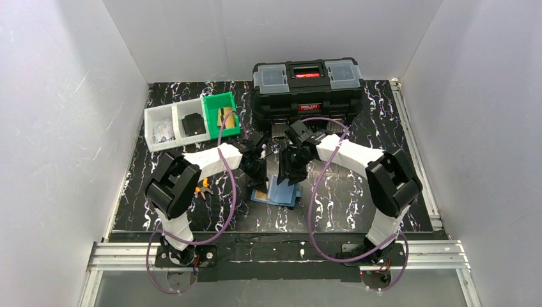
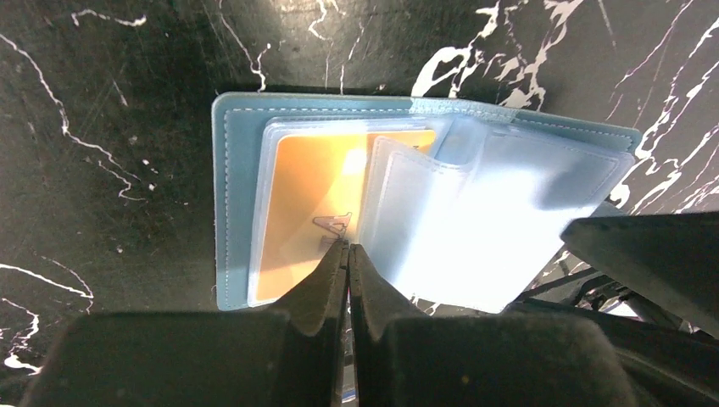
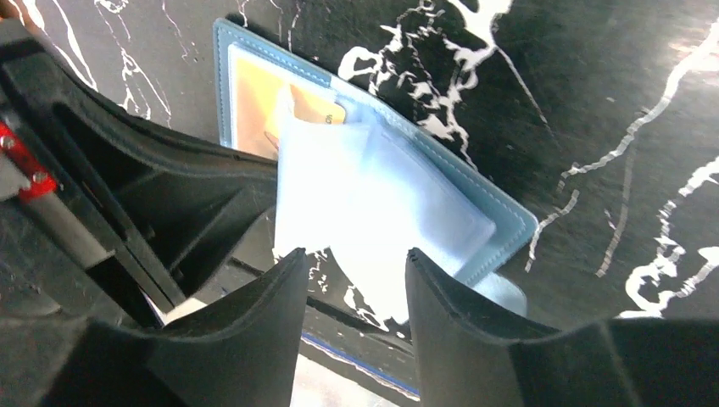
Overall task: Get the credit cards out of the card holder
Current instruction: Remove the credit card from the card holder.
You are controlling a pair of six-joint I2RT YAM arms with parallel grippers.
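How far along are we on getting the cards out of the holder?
Done: the card holder lies open on the table, its clear sleeves fanned. In hand: the left gripper, shut, has its tips at the orange card's sleeve; the right gripper hangs open above the sleeves, holding nothing. To do: the orange card is still sleeved; the dark card isn't visible.

A small teal-blue folding card holder [image 2: 231, 212] looks like matt imitation leather with pale stitching. Its clear plastic sleeves [image 2: 475, 229] are glossy and glare white. An orange-tan card [image 2: 305, 212] beneath one looks smooth. The black, white-veined tabletop [image 2: 110, 127] has a slight sheen.
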